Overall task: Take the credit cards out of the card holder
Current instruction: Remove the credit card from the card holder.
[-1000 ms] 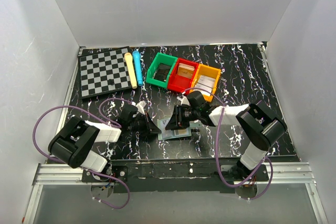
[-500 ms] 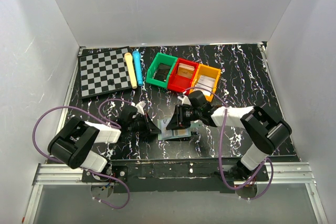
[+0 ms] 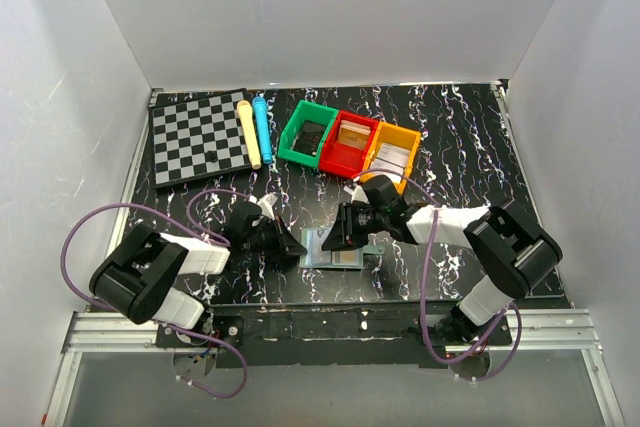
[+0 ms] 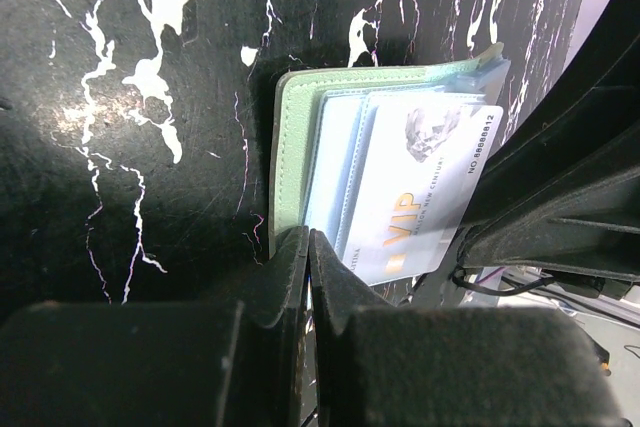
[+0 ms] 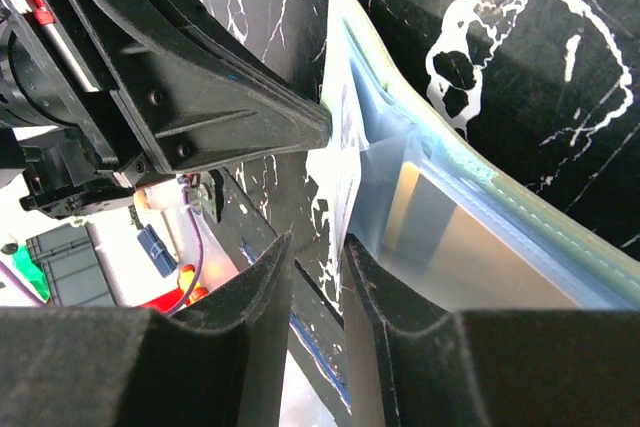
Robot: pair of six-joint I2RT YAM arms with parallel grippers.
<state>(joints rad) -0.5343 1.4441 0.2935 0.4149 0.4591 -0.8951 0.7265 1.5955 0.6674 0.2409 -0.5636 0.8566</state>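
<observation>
At the far left of the black, white-veined table (image 3: 470,147) you have a flat grey-and-black checkerboard (image 3: 200,137). A yellow cylinder (image 3: 246,132) and a blue cylinder (image 3: 263,127) lie side by side just to its right.

Nearer the arm bases, the left gripper (image 3: 292,245) reaches in from the left. Its wrist view shows you the matte black fingers (image 4: 285,277) pressed together, pinching the edge of the card holder (image 4: 290,147). The card holder lies opened on the table between the two grippers, near the front edge at centre. It is a soft rectangular panel with a pale green rim and stacked translucent pale blue pockets.

A glossy pale VIP card (image 4: 420,197) with gold lettering and a printed number sticks out of the pockets, slanted toward the right gripper. From above, a tan card (image 3: 345,260) shows on the holder's near part.

The right gripper (image 3: 338,239) meets the holder from the right. In its wrist view the two fingers (image 5: 250,317) stand slightly apart. A thin card corner points into the narrow gap, and you cannot tell whether either finger touches it.

Behind, right of centre, three moulded plastic bins sit in a touching row: a green bin (image 3: 289,137), a red bin (image 3: 340,160) and an orange bin (image 3: 400,132), each with flat items inside.
</observation>
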